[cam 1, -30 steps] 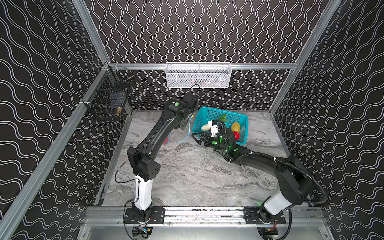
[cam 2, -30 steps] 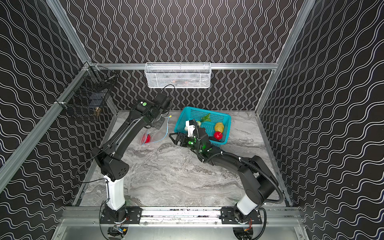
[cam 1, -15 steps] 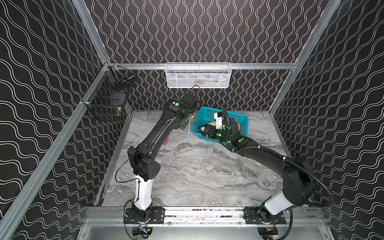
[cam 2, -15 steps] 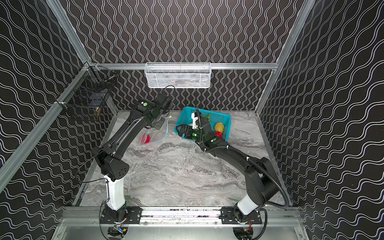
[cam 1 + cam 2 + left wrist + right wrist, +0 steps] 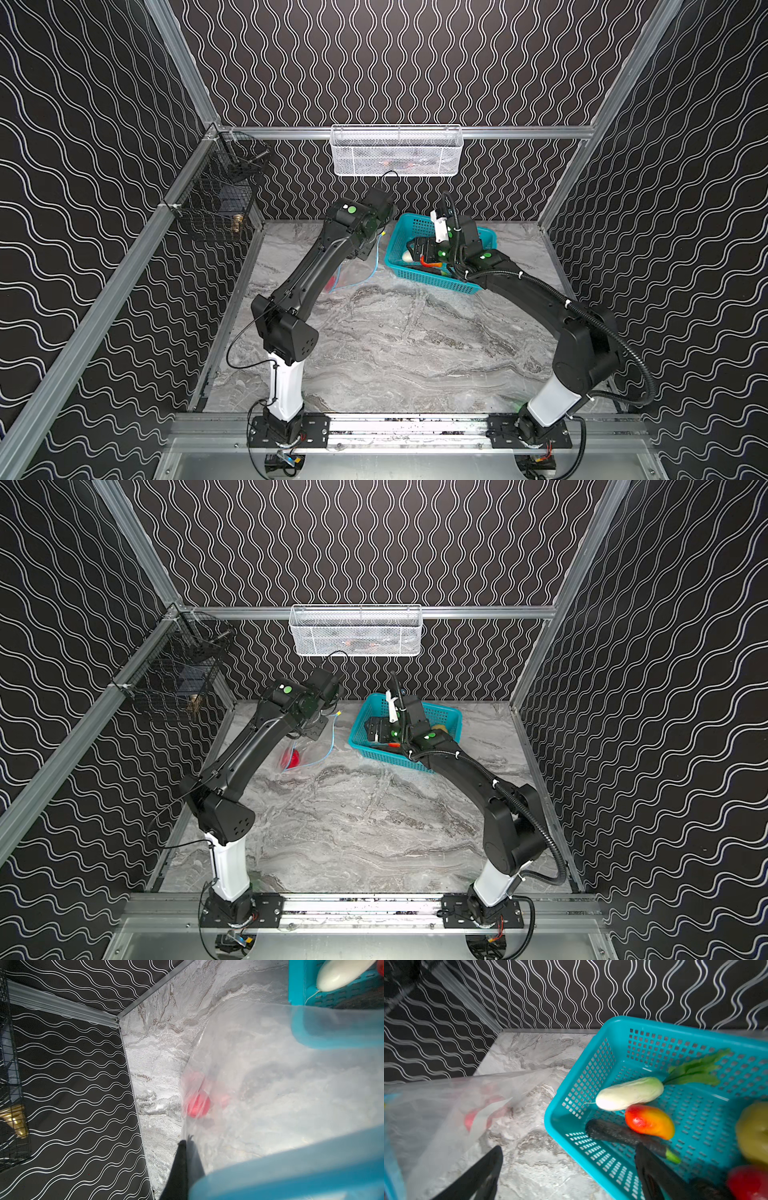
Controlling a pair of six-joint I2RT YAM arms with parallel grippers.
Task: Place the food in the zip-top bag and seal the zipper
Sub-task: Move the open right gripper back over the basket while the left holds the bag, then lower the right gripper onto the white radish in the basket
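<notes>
1. Left pincer (image 5: pixel 185 1147): jaws together, clamped on the edge of the clear crinkly zip-top bag (image 5: pixel 309 750), apparently lifting the mouth open toward the basket.
2. The bag lies left of centre on the marble worktop (image 5: pixel 374 833). 1 red round toy (image 5: pixel 289 757) is inside. The light blue zipper strip (image 5: pixel 332 739) is unsealed.
3. Right: the teal perforated plastic basket (image 5: pixel 455 719) holds the other food.
4. Right pincer (image 5: pixel 569 1148): jaws wide apart and empty, straddling the basket's left wall by the dark elongated toy (image 5: pixel 618 1133). That wall obstructs descent.
</notes>
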